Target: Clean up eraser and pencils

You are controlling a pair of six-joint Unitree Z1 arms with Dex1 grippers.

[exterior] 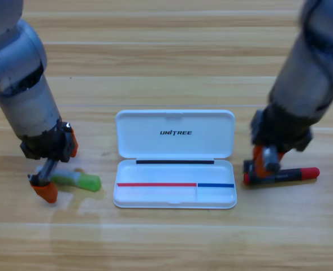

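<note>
i see left gripper [46,178] open at green pencil [78,181] | right gripper [263,167] over black pencil [284,175], grip unclear | open white case [175,135] lies between them on table [166,56]

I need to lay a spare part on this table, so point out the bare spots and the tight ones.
Bare wood runs along the front edge below the white case, and across the back above its open lid. Crowded: left of the case, where the left pincer sits at the green pencil; right of it, where the right pincer is above the black pencil.
</note>
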